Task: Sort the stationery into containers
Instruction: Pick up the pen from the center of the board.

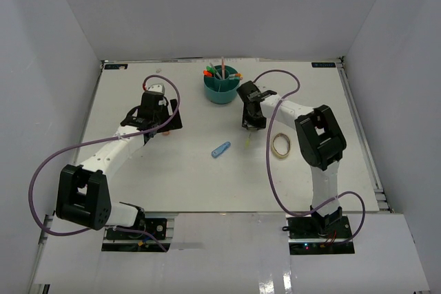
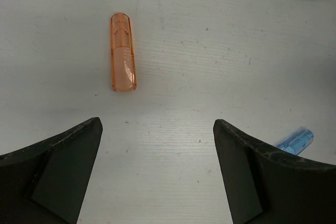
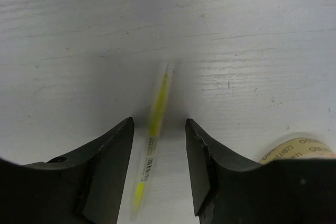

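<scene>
Right pincer is part-open astride a blurred yellow pen on the bench, near the teal organizer, fingers clear of it. Left pincer gapes wide left of the organizer, orange cap just ahead. Blue clip and tape ring lie nearer than the organizer.

table: white (faint scuffs) | walls: plain grey, three sides

Bright, even light, with glare at six o'clock in the top view. The right wrist's pen looks blurred and shadowed.
</scene>
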Robot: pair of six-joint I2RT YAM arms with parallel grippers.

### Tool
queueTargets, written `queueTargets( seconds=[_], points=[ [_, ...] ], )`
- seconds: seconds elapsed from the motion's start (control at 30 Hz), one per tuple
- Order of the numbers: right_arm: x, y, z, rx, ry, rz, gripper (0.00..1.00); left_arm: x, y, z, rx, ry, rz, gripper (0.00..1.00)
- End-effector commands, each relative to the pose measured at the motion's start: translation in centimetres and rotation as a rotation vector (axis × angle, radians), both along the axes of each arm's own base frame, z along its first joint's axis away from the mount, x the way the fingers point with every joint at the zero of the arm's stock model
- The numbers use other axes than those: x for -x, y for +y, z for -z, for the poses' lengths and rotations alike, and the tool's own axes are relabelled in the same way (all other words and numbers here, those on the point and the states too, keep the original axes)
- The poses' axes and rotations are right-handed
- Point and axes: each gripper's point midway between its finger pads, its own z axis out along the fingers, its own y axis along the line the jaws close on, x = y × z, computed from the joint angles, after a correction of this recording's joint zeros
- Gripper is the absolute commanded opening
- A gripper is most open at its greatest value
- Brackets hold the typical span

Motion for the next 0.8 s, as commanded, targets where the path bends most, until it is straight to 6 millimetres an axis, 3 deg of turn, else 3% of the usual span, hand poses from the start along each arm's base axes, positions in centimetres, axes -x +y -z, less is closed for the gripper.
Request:
queueTargets(
  seconds=[0.0,0.3,0.5,0.6,0.7,0.77],
  points=[
    [-1.5,0.2,-1.2,-0.028,-0.025,0.041,0.49,-0.3,-0.3,-1.9,0.03,-0.053,0.001,0.98],
    [-1.4,-0.4,0.7,-0.029,0.021,0.073,0.4,-0.3,-0.4,-1.9,0.038,-0.052,0.011,0.98],
    [-1.2,-0.7,0.9,-0.012,0.027,0.065,0.19,-0.3,-0.5,-1.9,0.04,-0.051,0.011,0.98],
    [-1.7,-0.5,-0.4,-0.026,-0.005,0.057,0.08,-0.3,-0.4,-1.8,0.036,-0.051,0.009,0.98],
    [-2.8,0.9,-3.3,-0.099,-0.082,-0.001,0.08,-0.3,-0.3,-1.8,0.032,-0.052,0.006,0.98],
    [-3.5,1.7,-6.6,-0.146,-0.164,-0.054,0.08,-0.4,-0.2,-1.8,0.028,-0.052,0.003,0.98]
  ],
)
